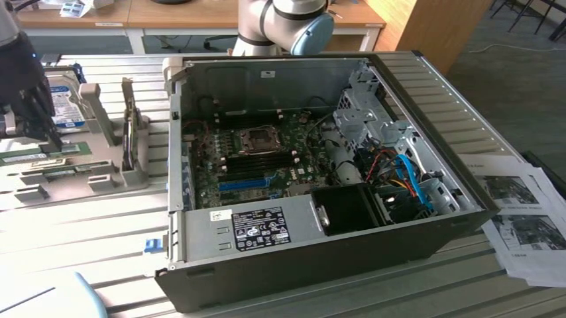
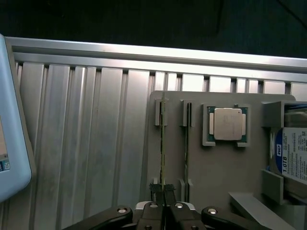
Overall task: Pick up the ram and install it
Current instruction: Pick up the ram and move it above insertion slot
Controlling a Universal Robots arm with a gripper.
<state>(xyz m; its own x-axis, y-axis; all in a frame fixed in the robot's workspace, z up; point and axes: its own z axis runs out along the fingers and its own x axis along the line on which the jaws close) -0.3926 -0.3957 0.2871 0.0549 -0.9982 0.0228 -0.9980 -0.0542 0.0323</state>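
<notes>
The ram [image 2: 163,139] is a thin green stick seen edge-on, lifted out of the slots of a grey holder [image 2: 211,167]. My gripper [image 2: 164,194] is shut on its middle, the two fingertips pinched against both faces. A second green stick [image 2: 187,139] stands in the slot beside it. In the exterior view my dark gripper [image 1: 52,140] at the far left holds a green stick above the holder [image 1: 97,179]. The open computer case [image 1: 442,99] lies to the exterior view's right, its motherboard [image 1: 256,165] exposed.
A square silvery processor [image 2: 228,123] sits in the holder near the sticks, with a hard drive [image 2: 292,160] past it. A blue slot [image 1: 243,184] and black memory slots [image 1: 265,159] are on the motherboard. Printed papers [image 1: 521,218] lie beside the case. A pale blue object [image 2: 9,143] sits on the ribbed table.
</notes>
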